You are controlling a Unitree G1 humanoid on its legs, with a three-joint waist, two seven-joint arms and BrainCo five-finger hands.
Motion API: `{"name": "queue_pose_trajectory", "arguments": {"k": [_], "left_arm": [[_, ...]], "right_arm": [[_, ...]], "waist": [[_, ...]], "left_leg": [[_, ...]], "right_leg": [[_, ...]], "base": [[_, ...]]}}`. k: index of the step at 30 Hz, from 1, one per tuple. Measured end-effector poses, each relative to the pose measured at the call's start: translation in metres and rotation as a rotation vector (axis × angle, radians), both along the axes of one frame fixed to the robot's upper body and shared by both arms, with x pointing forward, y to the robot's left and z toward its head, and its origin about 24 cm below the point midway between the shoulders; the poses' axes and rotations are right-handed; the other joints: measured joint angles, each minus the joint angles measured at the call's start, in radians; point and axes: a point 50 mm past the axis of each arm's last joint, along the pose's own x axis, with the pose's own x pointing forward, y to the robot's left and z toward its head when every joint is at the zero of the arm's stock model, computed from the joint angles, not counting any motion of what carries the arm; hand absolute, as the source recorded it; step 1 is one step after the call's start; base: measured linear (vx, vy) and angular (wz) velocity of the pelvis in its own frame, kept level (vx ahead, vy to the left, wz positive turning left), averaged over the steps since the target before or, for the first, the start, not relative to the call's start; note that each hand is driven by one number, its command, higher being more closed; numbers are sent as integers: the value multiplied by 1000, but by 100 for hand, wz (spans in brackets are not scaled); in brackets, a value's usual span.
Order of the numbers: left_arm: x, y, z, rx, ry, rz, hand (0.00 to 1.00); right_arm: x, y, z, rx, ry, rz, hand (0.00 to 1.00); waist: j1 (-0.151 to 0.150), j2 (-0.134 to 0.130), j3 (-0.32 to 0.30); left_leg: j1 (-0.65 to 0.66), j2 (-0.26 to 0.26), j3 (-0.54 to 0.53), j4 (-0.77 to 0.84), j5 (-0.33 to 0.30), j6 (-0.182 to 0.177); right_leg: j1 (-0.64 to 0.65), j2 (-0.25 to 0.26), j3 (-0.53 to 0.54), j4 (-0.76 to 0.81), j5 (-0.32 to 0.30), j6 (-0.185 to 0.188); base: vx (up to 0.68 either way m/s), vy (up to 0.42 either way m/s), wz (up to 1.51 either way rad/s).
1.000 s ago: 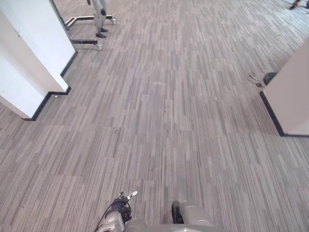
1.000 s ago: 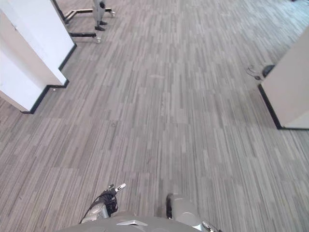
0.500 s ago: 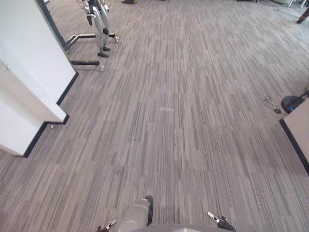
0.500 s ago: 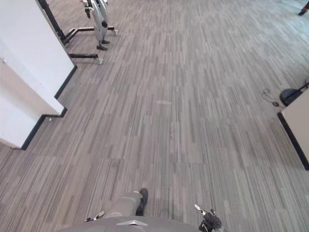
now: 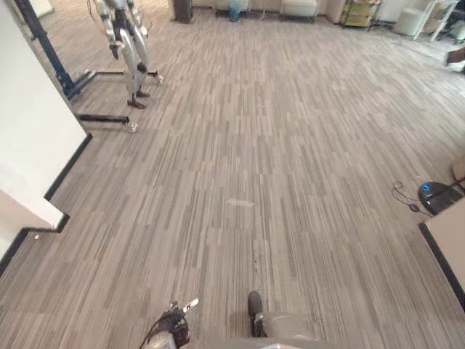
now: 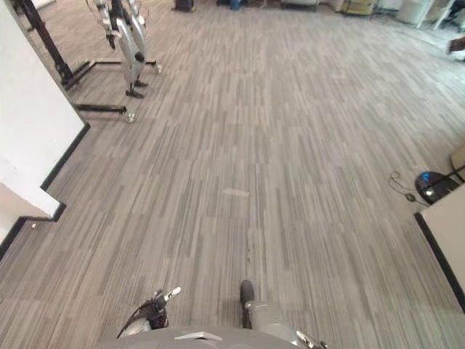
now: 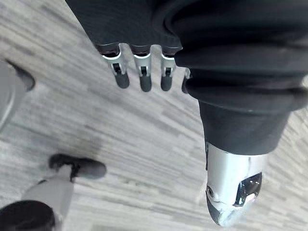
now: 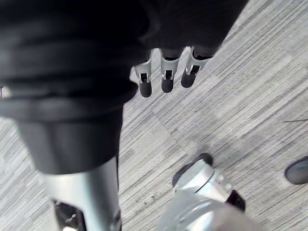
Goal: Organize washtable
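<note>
A: Hands first, quick.
B: Left hand (image 5: 174, 329) sits low at the near left edge of the head views, over the floor. Its fingers (image 7: 145, 79) hang straight, side by side with small gaps, and hold nothing.
A: Right one?
B: Right hand (image 8: 192, 29) hangs over the floor too. Its fingers (image 8: 166, 79) are relaxed and slightly apart, and touch nothing.
A: Where's the washtable?
B: Cannot tell from these views.
A: What's ahead, then?
B: A grey striped carpet floor (image 5: 290, 145) runs from near to far. There's a small pale patch (image 5: 240, 203) on it around the middle.
A: Left side?
B: A white wall panel with black skirting (image 5: 33, 138) steps out along the near left. Farther back on the left, a second silver-grey humanoid robot (image 5: 125, 40) hangs upright in a black wheeled frame (image 5: 98, 116), just beside the panel's far end.
A: Right side?
B: A dark round device with a blue light (image 5: 436, 196) lies on the floor at the right, with a thin dark cable (image 5: 403, 196) curling beside it. Nearer than that is a beige panel with a black base strip (image 5: 450, 236), at the right edge and close to the device.
A: Far end?
B: Pale furniture along the far wall, too small to tell what it is.
</note>
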Motion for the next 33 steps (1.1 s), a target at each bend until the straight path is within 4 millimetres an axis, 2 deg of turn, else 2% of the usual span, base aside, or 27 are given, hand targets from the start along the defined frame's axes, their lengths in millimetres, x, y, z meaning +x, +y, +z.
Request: {"name": "queue_pose_trajectory", "arguments": {"k": [1,2,3,5,6,7,9,11,12,13,14,15,16,17,18,19,20,22,23,25,26,28,29,30,31,32,33], "left_arm": [[-2,0,-1,-15,0,30,0],[-2,1,-1,-23,-3,47,0],[-2,2,0,-22,-4,52,0],[-3,6,0,-11,-8,45,0],[-3,8,0,-5,-10,50,0],[-5,8,0,-6,-6,53,0],[-17,8,-3,-12,24,70,0],[-35,13,-6,-17,52,152,0],[-38,14,-7,-15,61,163,0],[-57,13,-10,-21,113,191,0],[-81,11,-14,-33,189,208,0],[-90,11,-15,-36,218,221,0],[-105,18,-15,-16,255,246,0],[-109,24,-14,0,268,256,0],[-110,23,-14,-1,274,255,0],[-101,30,-13,18,257,242,0],[-84,30,-12,24,217,210,0],[-58,29,-9,33,151,136,0],[-52,28,-8,34,134,124,0],[-39,25,-6,30,98,86,0],[-36,23,-6,24,88,80,0],[-36,23,-6,25,82,76,0],[-35,24,-6,23,80,79,0],[-35,24,-5,26,76,85,0],[-35,25,-5,30,77,83,0],[-36,26,-5,30,82,86,0],[-37,25,-6,28,86,86,0]], "right_arm": [[4,-2,1,-7,-12,11,0],[10,-6,3,-20,-29,25,0],[12,-6,3,-22,-33,30,0],[15,-6,3,-25,-47,28,0],[18,-8,4,-30,-52,28,0],[20,-11,5,-37,-57,26,0],[29,-14,7,-47,-77,9,0],[27,-15,7,-54,-78,0,0],[25,-15,7,-56,-70,-3,0],[23,-16,6,-61,-63,-5,0],[18,-18,6,-65,-53,-6,0],[15,-17,6,-62,-45,-9,0],[7,-11,4,-48,-28,-16,0],[0,-10,3,-42,-11,-28,0],[2,-7,2,-35,-17,-30,0],[4,0,1,-16,-25,-43,0],[5,2,1,-5,-33,-55,0],[6,-1,2,-4,-44,-53,0],[7,-2,2,-8,-44,-52,0],[6,-2,2,-11,-41,-44,0],[8,-2,2,-12,-43,-29,0],[12,0,2,-8,-49,-7,0],[9,3,1,0,-39,-2,0],[9,4,1,4,-36,5,0],[2,5,0,6,-16,8,0],[-5,6,-1,14,10,4,0],[-7,6,-2,18,20,-1,0]], "waist": [[3,6,3],[14,18,10],[20,19,15],[29,5,33],[36,3,42],[41,10,42],[49,32,45],[54,59,40],[57,67,35],[62,80,30],[79,80,25],[85,69,15],[96,25,-19],[100,0,-49],[102,-10,-46],[89,-23,-47],[77,-21,-42],[81,-11,-6],[81,-6,5],[71,3,18],[63,9,20],[53,3,12],[54,-18,14],[54,-27,14],[53,-34,11],[52,-35,10],[52,-35,5]], "left_leg": [[-58,-8,-3,157,67,-71],[-114,-2,7,328,108,-100],[-138,3,21,382,102,-94],[-188,15,71,443,30,-50],[-244,13,99,381,-25,-15],[-270,9,101,338,-36,0],[-329,-14,92,91,-29,5],[-389,-12,55,-267,91,-8],[-403,-7,49,-322,121,-12],[-421,7,49,-366,162,-18],[-417,17,70,-370,205,-9],[-419,14,92,-352,257,-5],[-428,-19,146,-301,314,16],[-421,-49,182,-281,342,44],[-410,-63,195,-274,346,70],[-382,-88,206,-266,331,97],[-351,-105,194,-271,311,125],[-245,-113,188,-318,290,147],[-207,-113,185,-339,285,152],[-98,-100,178,-403,247,172],[-66,-80,176,-421,231,170],[-43,-51,171,-442,212,154],[-35,-50,170,-457,207,147],[-34,-51,165,-456,201,138],[-29,-55,150,-438,180,119],[-12,-55,137,-430,165,102],[1,-48,131,-432,159,96]], "right_leg": [[36,4,0,-6,-25,-18],[92,18,4,-17,-40,-35],[127,23,8,-22,-47,-44],[245,16,37,-59,-90,-52],[307,9,54,-68,-147,-37],[321,9,58,-64,-168,-37],[336,2,75,-33,-234,-27],[360,5,86,-13,-304,1],[367,9,94,-9,-322,10],[379,12,114,17,-368,31],[396,4,147,64,-426,34],[397,-8,168,93,-457,29],[396,-56,196,131,-503,53],[375,-85,226,227,-525,71],[347,-95,241,310,-517,87],[301,-106,260,463,-467,138],[258,-101,285,585,-402,154],[234,-107,277,673,-403,138],[231,-115,261,667,-407,136],[210,-141,207,565,-411,134],[192,-125,207,449,-408,138],[165,-89,212,217,-371,177],[150,-85,215,68,-312,177],[148,-84,218,29,-254,167],[164,-84,221,23,-189,137],[174,-88,210,26,-152,137],[185,-83,202,25,-148,133]], "base": [[671,-183,7],[554,-128,-2],[543,-120,3],[401,-70,23],[169,-31,17],[-103,-12,-2],[-322,24,-20],[95,67,-8],[446,140,-25],[541,225,-67],[582,261,-82],[661,283,-89],[734,217,-74],[712,236,-64],[625,250,-29],[435,315,11],[372,282,23],[192,182,3],[73,128,-8],[-86,62,-6],[-81,-10,-5],[103,-36,2],[210,-95,8],[288,-163,24],[287,-176,34],[312,-177,33],[325,-169,20]]}}
